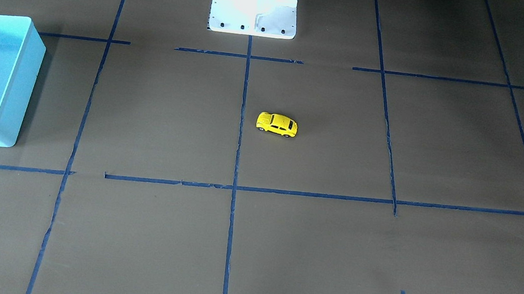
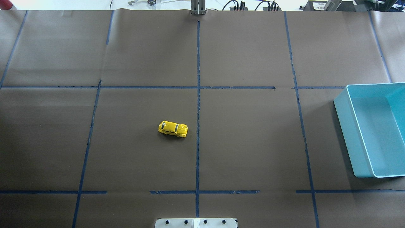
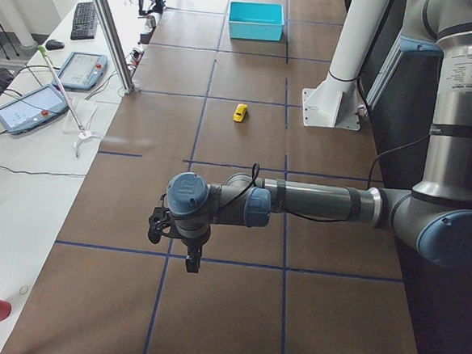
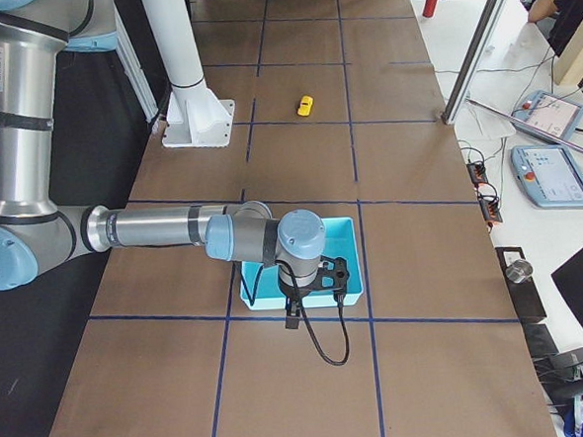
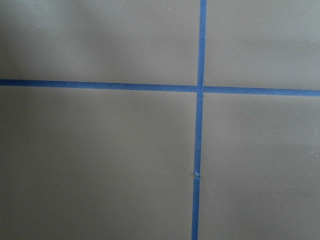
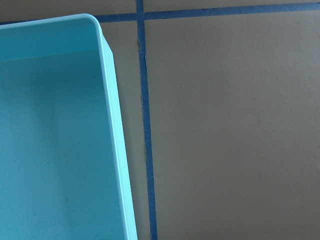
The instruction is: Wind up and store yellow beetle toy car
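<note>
Car first: the yellow beetle toy car [image 2: 172,129] sits on its wheels mid-way along the bench [image 2: 253,142], well apart from the turquoise bin [image 2: 349,133]. Left gripper [image 3: 191,263] and right gripper [image 4: 294,322] hang at opposite ends; how wide their fingers stand, I cannot tell.

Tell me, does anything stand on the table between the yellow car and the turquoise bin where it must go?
Nothing visible does. The car sits alone near the middle, and the bin stands at the robot's right. Only bare paper with flat tape lines lies between them.
</note>
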Available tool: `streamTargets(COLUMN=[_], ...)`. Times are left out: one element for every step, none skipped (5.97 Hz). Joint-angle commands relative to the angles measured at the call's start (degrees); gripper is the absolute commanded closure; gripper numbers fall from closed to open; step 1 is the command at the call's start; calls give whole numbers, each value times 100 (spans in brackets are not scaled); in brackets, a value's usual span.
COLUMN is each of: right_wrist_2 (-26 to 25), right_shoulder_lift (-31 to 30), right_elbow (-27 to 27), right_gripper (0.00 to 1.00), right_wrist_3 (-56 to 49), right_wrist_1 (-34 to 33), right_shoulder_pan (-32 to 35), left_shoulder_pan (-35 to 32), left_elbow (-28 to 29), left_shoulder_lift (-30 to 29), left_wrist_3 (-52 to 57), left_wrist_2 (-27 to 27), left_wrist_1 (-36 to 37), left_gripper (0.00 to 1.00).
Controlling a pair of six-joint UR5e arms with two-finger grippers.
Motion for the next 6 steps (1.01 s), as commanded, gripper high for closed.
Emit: streamTargets(right_wrist_2=[0, 0, 0, 0, 0, 0], right_shoulder_lift=[-6, 3, 3, -6, -6, -6], right_elbow=[0, -17, -17, -17, -17, -17], right_gripper=[0, 0, 0, 0, 0, 0], right_wrist_3=[0, 0, 0, 0, 0, 0], right_wrist_1=[0, 0, 0, 0, 0, 0], right_shoulder_pan=[-5, 4, 4, 4, 4, 4], left_shoulder_pan=[42, 234, 541, 822, 1138, 1820], left_elbow=[-317, -529, -705, -828, -838, -926], left_shoulder_lift=[-87, -105, -219, -428, -613, -911], left_wrist_3=[18, 0, 9, 0, 0, 18], left_wrist_2=[-43, -53, -53, -44, -53, 0], left_wrist_1=[-52, -70, -70, -62, -70, -140], left_gripper=[0, 0, 0, 0, 0, 0])
